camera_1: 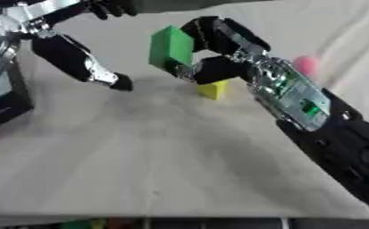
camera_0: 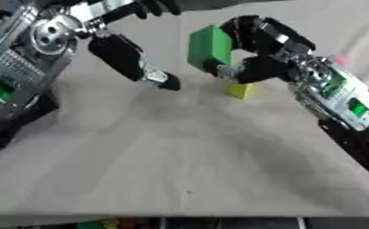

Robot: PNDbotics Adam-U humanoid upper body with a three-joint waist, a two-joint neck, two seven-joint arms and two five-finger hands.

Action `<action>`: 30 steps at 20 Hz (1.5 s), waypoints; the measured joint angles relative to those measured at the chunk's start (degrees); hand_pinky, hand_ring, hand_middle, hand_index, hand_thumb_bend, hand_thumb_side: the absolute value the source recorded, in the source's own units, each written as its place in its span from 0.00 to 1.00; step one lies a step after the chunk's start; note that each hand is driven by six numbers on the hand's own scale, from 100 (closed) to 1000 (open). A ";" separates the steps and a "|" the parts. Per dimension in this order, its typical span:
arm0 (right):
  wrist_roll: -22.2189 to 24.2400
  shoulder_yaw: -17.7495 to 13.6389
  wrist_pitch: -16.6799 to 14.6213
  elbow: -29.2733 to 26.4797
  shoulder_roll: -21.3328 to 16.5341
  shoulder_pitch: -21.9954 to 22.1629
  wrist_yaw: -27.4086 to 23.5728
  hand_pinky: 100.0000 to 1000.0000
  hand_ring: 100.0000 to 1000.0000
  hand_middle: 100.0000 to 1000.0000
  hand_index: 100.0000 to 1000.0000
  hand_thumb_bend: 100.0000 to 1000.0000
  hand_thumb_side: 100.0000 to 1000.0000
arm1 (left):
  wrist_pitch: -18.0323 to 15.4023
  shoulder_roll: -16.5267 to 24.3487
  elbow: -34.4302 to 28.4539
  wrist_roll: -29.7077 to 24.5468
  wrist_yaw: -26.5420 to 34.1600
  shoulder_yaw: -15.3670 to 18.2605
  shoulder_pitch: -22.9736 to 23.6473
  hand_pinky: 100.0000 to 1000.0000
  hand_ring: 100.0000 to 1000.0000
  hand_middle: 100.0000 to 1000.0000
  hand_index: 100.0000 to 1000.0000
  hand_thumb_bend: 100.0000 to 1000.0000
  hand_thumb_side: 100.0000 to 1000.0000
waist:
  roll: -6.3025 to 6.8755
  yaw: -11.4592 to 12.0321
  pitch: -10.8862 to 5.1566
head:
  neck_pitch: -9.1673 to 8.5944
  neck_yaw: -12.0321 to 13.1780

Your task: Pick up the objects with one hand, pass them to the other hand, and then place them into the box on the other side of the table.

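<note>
Gripping a green block (camera_0: 209, 46), right hand (camera_0: 253, 49) curled round it above the tabletop (camera_0: 179, 152); yellow block (camera_0: 236, 89) probably resting beneath. Left hand (camera_0: 128, 56) open, empty.

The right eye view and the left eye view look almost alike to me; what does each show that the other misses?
Only the right eye view shows the whole pink thing behind the right arm; in the left it is a sliver. Only the left eye view shows more of the left arm's silver joint. Both share the right hand, its fingers curled round the green block, the yellow block beneath, and the open left hand.
</note>
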 measured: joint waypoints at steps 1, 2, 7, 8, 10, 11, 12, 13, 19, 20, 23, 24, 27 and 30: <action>0.16 0.08 -0.13 0.00 0.14 -0.15 0.00 0.78 0.68 0.38 0.42 0.21 0.00 | -0.07 -0.24 0.23 -0.07 -0.03 -0.09 -0.19 0.77 0.77 0.80 0.77 0.74 0.20 | 0.00 -0.01 0.00 | 0.00 0.00; 0.34 0.25 -0.28 0.00 0.33 -0.33 0.00 0.78 0.68 0.38 0.42 0.21 0.00 | -0.15 -0.38 0.38 -0.15 -0.07 -0.26 -0.31 0.77 0.77 0.80 0.77 0.74 0.19 | 0.00 -0.01 0.00 | 0.00 -0.01; 1.10 0.69 -1.15 0.00 0.89 -0.46 -0.19 0.78 0.67 0.37 0.41 0.22 0.00 | -0.47 -1.27 1.67 -0.34 -0.81 -0.64 -0.35 0.77 0.77 0.80 0.77 0.72 0.16 | 0.00 -0.01 0.00 | 0.00 -0.02; 1.20 0.69 -1.36 0.00 0.90 -0.47 -0.24 0.77 0.67 0.37 0.41 0.24 0.00 | -0.54 -1.33 1.98 -0.28 -1.03 -0.65 -0.35 0.77 0.77 0.80 0.77 0.74 0.16 | 0.00 -0.03 0.00 | -0.01 -0.02; 1.44 0.71 -1.72 0.00 0.91 -0.47 -0.34 0.77 0.67 0.37 0.41 0.23 0.00 | -0.68 -1.47 2.53 -0.14 -1.48 -0.67 -0.35 0.77 0.77 0.80 0.77 0.72 0.16 | 0.00 -0.05 0.00 | -0.03 -0.02; 1.58 0.72 -1.87 0.00 0.92 -0.48 -0.38 0.77 0.66 0.37 0.41 0.24 0.00 | -0.76 -1.73 2.75 -0.04 -1.70 -0.69 -0.35 0.77 0.77 0.80 0.77 0.72 0.16 | 0.00 -0.05 0.00 | -0.04 -0.02; 1.73 0.73 -2.03 0.00 0.94 -0.49 -0.40 0.77 0.66 0.37 0.41 0.24 0.00 | -0.87 -1.93 2.92 0.08 -1.93 -0.75 -0.35 0.77 0.77 0.80 0.77 0.72 0.16 | 0.00 -0.07 0.00 | -0.04 -0.01; 1.87 0.73 -2.21 0.00 0.94 -0.50 -0.42 0.77 0.66 0.37 0.41 0.24 0.00 | -0.92 -2.12 3.15 0.16 -2.16 -0.87 -0.35 0.77 0.77 0.80 0.77 0.72 0.15 | 0.00 -0.09 0.00 | -0.04 -0.01; 2.21 0.84 -3.31 0.00 0.98 -0.64 -0.93 0.77 0.66 0.37 0.41 0.24 0.00 | -1.08 -3.18 4.69 0.77 -3.69 -1.22 -0.35 0.77 0.77 0.79 0.77 0.70 0.15 | 0.00 -0.30 0.00 | -0.04 0.23; 2.26 0.85 -3.48 0.00 1.05 -0.65 -1.05 0.77 0.66 0.37 0.41 0.24 0.00 | -1.14 -3.33 4.95 0.85 -3.88 -1.32 -0.35 0.77 0.77 0.79 0.77 0.70 0.15 | 0.00 -0.32 0.00 | -0.04 0.27; 2.54 0.95 -3.94 0.00 1.32 -0.71 -1.37 0.77 0.66 0.37 0.41 0.24 0.00 | -1.24 -3.79 5.72 0.96 -4.12 -1.35 -0.35 0.77 0.77 0.79 0.76 0.71 0.15 | 0.00 -0.36 0.00 | -0.04 0.42; 2.66 1.01 -4.05 0.00 1.36 -0.74 -1.37 0.77 0.66 0.37 0.41 0.24 0.00 | -1.29 -3.88 5.91 1.01 -4.16 -1.36 -0.35 0.77 0.77 0.79 0.76 0.71 0.15 | 0.00 -0.39 0.00 | -0.04 0.44; 2.98 1.02 -4.38 0.00 1.38 -0.90 -1.40 0.76 0.66 0.37 0.41 0.24 0.00 | -1.45 -4.23 6.29 1.20 -4.29 -1.36 -0.37 0.77 0.76 0.78 0.76 0.70 0.16 | 0.00 -0.48 0.00 | -0.04 0.49; 3.21 1.02 -4.69 0.00 1.39 -0.90 -1.61 0.76 0.66 0.37 0.41 0.25 0.00 | -1.36 -4.37 6.72 1.93 -4.54 -1.36 -0.56 0.76 0.75 0.77 0.74 0.66 0.18 | 0.00 -0.62 0.00 | -0.25 0.52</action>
